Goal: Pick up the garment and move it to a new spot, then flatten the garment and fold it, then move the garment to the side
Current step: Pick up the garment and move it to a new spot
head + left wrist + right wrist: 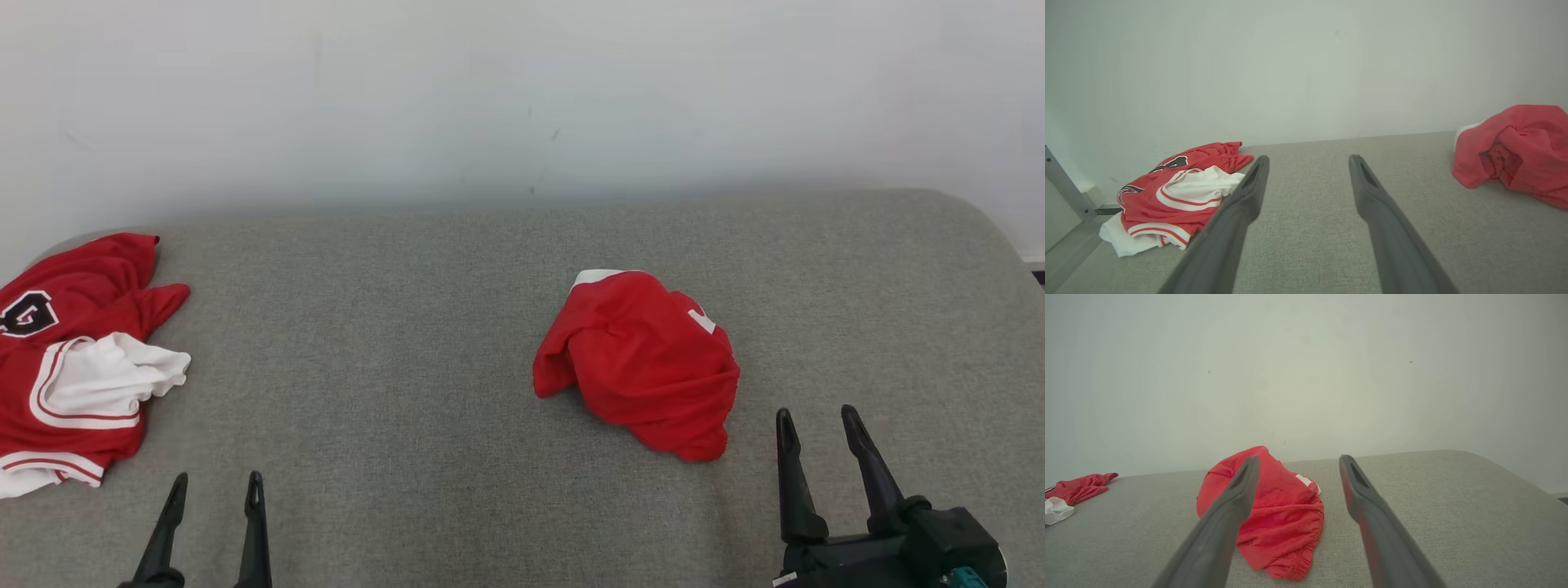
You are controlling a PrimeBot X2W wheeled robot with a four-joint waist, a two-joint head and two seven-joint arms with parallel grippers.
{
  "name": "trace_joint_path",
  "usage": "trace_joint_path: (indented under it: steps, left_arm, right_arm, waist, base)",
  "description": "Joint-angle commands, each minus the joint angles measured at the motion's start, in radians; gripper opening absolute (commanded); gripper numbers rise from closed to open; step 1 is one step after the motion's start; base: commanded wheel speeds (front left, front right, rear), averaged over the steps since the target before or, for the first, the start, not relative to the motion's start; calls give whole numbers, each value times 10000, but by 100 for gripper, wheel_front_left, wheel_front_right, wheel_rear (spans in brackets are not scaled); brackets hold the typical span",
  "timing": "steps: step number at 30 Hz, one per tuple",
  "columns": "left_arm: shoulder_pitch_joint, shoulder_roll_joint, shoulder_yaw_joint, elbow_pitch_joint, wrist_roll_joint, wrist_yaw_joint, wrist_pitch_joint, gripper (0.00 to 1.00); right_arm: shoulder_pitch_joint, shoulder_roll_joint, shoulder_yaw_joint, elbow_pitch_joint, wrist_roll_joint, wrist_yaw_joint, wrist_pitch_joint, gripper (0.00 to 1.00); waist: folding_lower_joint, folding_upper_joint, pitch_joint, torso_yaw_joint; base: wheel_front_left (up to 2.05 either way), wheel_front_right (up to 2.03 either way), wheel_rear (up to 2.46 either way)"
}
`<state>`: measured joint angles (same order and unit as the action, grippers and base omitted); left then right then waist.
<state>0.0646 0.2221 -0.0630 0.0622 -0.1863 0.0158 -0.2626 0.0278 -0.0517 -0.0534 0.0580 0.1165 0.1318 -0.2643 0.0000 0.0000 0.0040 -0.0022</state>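
Note:
A crumpled red garment (641, 359) with a white trim lies in a heap right of the middle of the grey surface (392, 343). It also appears at the right edge of the left wrist view as the red garment (1515, 153), and in the right wrist view as the garment (1278, 514) just beyond my left finger. My right gripper (816, 420) stands open just right of and nearer than the heap, apart from it. Far from it at the lower left, my left gripper (216, 482) is open with nothing between its fingers.
A second pile of red and white jerseys (69, 359) lies at the surface's left edge, also seen as the jerseys (1175, 194) in the left wrist view. A pale wall (522, 98) backs the surface. The surface's right end curves away near a dark gap (1037, 273).

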Motion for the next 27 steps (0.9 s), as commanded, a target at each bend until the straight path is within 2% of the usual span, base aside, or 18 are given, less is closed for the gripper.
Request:
trace_joint_path:
  steps: [1,10,27]
  left_arm:
    - [140,-54,52,30,25,-47,-33,100]
    - [385,-438,521,194,404,-155,-34,100]
    - [504,-736,729,382,881,-481,-34,100]
  right_arm:
    - [110,27,23,9,-6,-22,-2,100]
    - [334,25,0,125,-85,-22,-2,100]
    - [502,27,-154,380,-177,-22,-2,100]
  waist:
    - [0,0,-11,-9]
    - [0,0,-95,-28]
    - [0,0,-170,50]
  base:
    - [0,0,0]
    - [0,0,0]
    - [0,0,0]
